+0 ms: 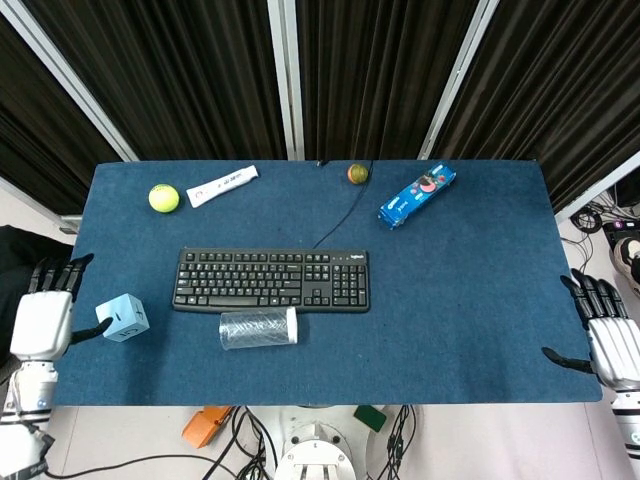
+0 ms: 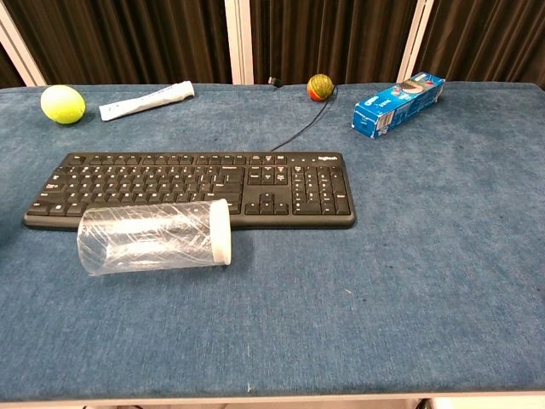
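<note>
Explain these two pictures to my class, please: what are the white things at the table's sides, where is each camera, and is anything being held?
The white things are the robot's two mechanical hands. The top picture looks down from its head, the other looks across the table from its chest. The left hand and right hand sit at opposite table edges, fingers spread, holding nothing; the chest view shows neither. A pale blue cube lies right beside the left hand. Also there: a black keyboard, a clear plastic jar on its side, a tennis ball, a white tube, a small ball and a blue biscuit packet.
</note>
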`<state>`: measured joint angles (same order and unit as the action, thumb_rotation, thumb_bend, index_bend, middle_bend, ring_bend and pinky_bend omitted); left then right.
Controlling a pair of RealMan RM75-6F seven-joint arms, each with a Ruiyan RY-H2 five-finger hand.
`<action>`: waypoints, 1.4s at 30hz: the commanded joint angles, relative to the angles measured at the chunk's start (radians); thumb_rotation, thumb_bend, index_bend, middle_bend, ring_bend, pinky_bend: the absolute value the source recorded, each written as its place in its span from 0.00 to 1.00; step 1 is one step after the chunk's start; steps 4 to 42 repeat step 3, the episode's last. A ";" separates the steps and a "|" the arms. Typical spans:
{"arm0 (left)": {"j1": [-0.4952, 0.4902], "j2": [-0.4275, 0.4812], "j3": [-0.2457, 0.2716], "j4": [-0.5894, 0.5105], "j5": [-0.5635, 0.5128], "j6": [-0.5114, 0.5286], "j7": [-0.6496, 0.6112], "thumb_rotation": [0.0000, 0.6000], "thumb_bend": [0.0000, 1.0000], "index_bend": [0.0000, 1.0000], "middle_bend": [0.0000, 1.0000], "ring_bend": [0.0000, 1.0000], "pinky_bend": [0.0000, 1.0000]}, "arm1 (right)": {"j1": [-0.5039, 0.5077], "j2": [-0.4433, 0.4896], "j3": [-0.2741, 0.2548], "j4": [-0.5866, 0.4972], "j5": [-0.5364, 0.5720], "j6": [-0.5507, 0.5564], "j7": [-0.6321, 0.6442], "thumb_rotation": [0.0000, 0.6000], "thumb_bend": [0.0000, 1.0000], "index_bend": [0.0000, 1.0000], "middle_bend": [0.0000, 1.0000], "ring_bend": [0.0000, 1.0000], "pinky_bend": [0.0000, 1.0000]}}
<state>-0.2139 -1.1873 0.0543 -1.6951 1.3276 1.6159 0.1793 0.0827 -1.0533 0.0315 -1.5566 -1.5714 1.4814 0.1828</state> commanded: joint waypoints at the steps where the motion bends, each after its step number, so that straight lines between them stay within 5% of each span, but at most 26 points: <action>1: 0.063 -0.015 0.037 0.012 0.054 0.058 -0.014 1.00 0.12 0.10 0.15 0.10 0.07 | 0.000 0.001 0.001 -0.005 0.001 -0.001 -0.005 1.00 0.08 0.00 0.00 0.00 0.00; 42: 0.082 -0.017 0.045 0.015 0.072 0.069 -0.012 1.00 0.12 0.10 0.15 0.10 0.07 | 0.001 0.001 0.001 -0.009 0.004 -0.004 -0.009 1.00 0.08 0.00 0.00 0.00 0.00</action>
